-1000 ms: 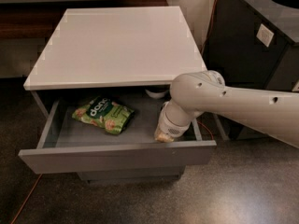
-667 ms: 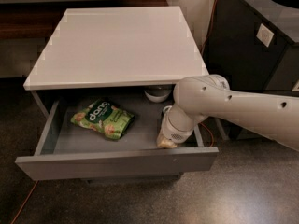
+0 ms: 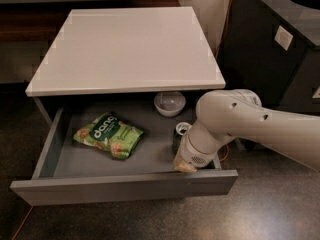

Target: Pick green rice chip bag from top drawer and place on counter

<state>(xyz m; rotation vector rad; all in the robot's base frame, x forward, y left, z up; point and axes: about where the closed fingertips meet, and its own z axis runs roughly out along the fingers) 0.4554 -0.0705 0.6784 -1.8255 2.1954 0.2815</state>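
Low in top drawer (image 3: 125,186), fingers (image 3: 184,166) beside dark can (image 3: 181,130), grip unclear, bowl (image 3: 170,103) behind, green bag (image 3: 108,135) left.

Green bag (image 3: 109,135), grey drawer (image 3: 125,186), white counter (image 3: 127,44), tan pincer (image 3: 184,165) inside drawer

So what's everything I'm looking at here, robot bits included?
counter: one, white-grey, the top of the grey cabinet
top drawer: one, grey, open below the counter
green rice chip bag: one, bright green, lying flat in the drawer's left half
bowl: one, white, at the back of the drawer, partly under the counter's edge
can: one, dark green, in the drawer's right part, partly hidden by the arm
black cabinet: one, black, right of the counter
floor: dark, speckled, around the cabinets
arm: one, white, reaching in from the right
gripper: one, pale, down in the drawer's front right corner, next to the can
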